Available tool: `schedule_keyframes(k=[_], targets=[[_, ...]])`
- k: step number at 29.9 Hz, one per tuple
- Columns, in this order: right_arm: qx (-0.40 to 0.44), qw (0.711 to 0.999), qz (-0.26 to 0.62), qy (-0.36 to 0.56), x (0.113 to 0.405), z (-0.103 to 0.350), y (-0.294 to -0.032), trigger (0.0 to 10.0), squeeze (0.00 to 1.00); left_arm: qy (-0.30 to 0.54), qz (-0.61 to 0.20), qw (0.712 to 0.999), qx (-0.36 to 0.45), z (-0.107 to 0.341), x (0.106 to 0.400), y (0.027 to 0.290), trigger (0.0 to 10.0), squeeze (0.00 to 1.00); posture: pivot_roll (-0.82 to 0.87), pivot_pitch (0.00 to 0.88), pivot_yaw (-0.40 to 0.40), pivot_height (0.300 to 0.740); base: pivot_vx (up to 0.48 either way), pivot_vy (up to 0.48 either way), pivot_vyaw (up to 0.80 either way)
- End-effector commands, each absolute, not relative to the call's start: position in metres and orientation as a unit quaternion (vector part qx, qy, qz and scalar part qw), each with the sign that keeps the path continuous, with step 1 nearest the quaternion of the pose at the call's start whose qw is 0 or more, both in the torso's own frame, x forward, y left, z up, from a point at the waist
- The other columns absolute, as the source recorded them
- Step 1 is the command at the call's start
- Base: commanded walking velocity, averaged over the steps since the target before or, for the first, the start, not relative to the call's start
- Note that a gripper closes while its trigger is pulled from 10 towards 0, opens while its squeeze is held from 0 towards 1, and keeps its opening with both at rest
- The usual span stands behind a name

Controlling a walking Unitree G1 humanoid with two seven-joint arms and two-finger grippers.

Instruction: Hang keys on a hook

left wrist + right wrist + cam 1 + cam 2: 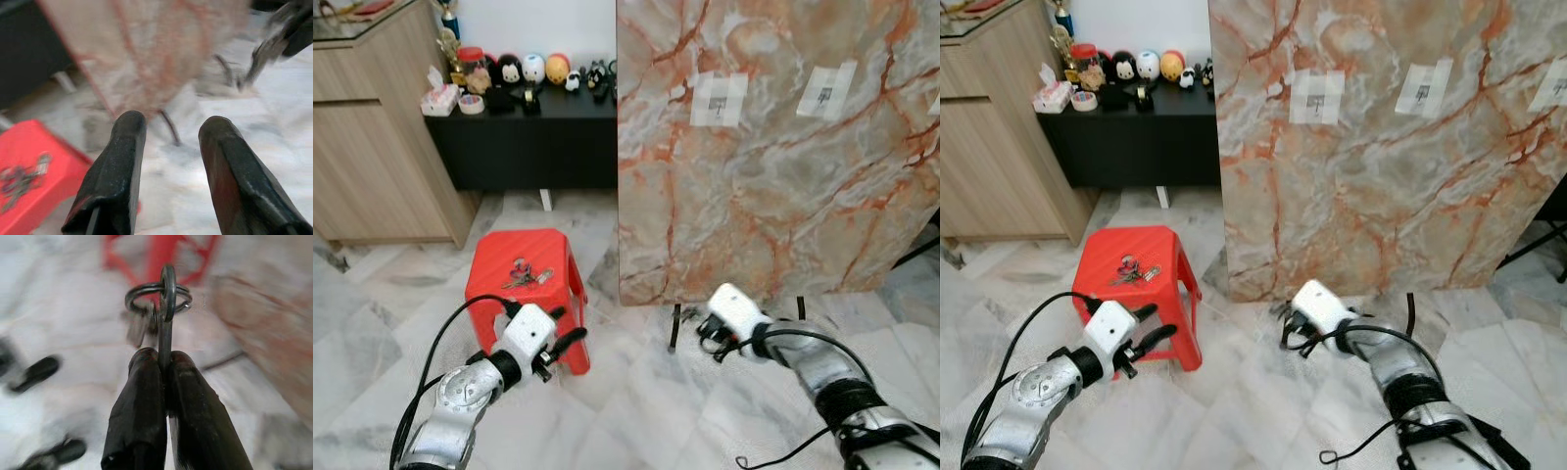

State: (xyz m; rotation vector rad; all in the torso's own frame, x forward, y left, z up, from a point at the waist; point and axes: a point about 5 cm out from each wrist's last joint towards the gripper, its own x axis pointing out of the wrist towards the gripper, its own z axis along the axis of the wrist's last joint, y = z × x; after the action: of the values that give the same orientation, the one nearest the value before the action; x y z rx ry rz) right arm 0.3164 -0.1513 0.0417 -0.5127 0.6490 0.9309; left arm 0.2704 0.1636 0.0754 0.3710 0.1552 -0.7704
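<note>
Keys (522,273) on stool (499,294) (left of slab (773,147)).

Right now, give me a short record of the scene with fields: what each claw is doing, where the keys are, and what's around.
right claw: shut on a key ring, low in front of the marble board
left claw: open, holding nothing, beside the red stool
other keys: a bunch lying on the stool's top
hooks: small ones under taped patches high on the board
background: black cabinet with toy figures, wooden cupboard to its left
floor: pale marble tiles
</note>
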Motion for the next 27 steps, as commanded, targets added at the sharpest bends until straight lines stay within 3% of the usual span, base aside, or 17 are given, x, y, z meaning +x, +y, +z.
schedule_keyframes(k=[1, 5, 7, 16, 27], targets=[[-0.252, 0.779, 0.489, 0.302, 0.308, 0.039, -0.14, 10.0, 0.0, 0.088, -0.414, 0.889, 0.174, 0.077, 0.265, 0.151, 10.0, 0.0, 0.08, 0.0, -0.057, 0.74, 0.0, 0.0, 0.0], [-0.272, 0.717, 0.564, 0.307, 0.294, 0.032, -0.121, 10.0, 0.0, 0.11, -0.457, 0.868, 0.159, 0.081, 0.256, 0.138, 10.0, 0.0, 0.07, 0.0, -0.058, 0.74, 0.0, 0.0, 0.0], [-0.272, 0.707, 0.574, 0.31, 0.292, 0.03, -0.117, 10.0, 0.0, 0.119, -0.471, 0.86, 0.159, 0.079, 0.254, 0.135, 10.0, 0.0, 0.07, 0.0, -0.061, 0.74, 0.0, 0.0, 0.0], [-0.273, 0.705, 0.587, 0.29, 0.297, 0.037, -0.094, 10.0, 0.0, 0.169, -0.51, 0.83, 0.146, 0.073, 0.245, 0.124, 10.0, 0.0, 0.07, 0.0, -0.082, 0.74, 0.0, 0.0, 0.0], [-0.264, 0.7, 0.607, 0.268, 0.297, 0.046, -0.078, 10.0, 0.0, 0.163, -0.506, 0.842, 0.089, 0.077, 0.246, 0.111, 10.0, 0.0, 0.07, 0.0, -0.095, 0.74, 0.0, 0.0, 0.0]])
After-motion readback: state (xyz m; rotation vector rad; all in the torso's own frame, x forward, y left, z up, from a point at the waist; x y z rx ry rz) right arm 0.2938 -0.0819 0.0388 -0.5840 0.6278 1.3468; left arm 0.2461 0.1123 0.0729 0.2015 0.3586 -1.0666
